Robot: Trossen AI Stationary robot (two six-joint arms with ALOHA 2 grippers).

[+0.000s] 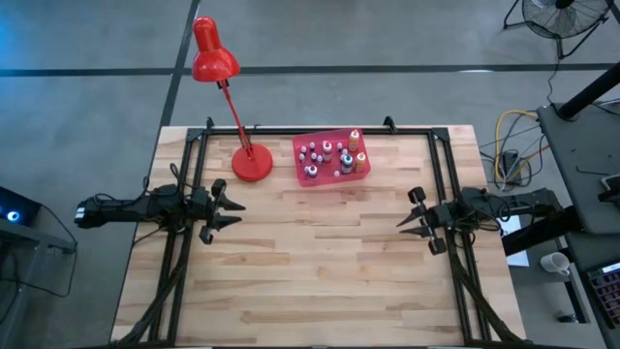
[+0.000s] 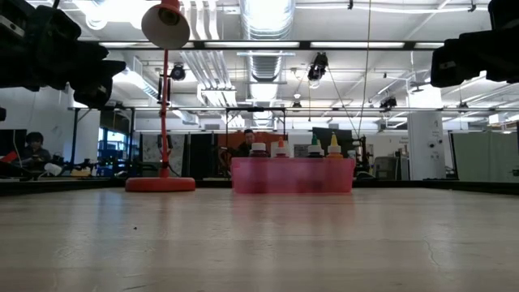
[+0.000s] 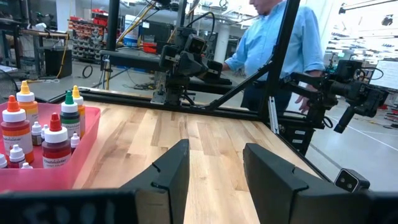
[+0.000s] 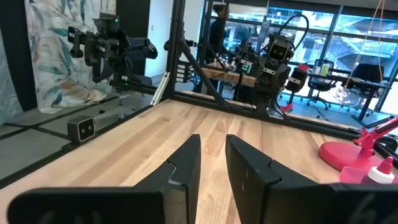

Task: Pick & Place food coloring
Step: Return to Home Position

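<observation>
Only left wrist view: labelled bottles (image 3: 56,149)

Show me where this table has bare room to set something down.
The table is bare between the left end effector and right end effector, and on to the near edge. Crowded at the far edge: lamp base beside the pink tray full of food coloring bottles.

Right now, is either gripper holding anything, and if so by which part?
Nothing is held. The left gripper and the right gripper are both open and empty; the food coloring bottles stand in the pink tray.
</observation>
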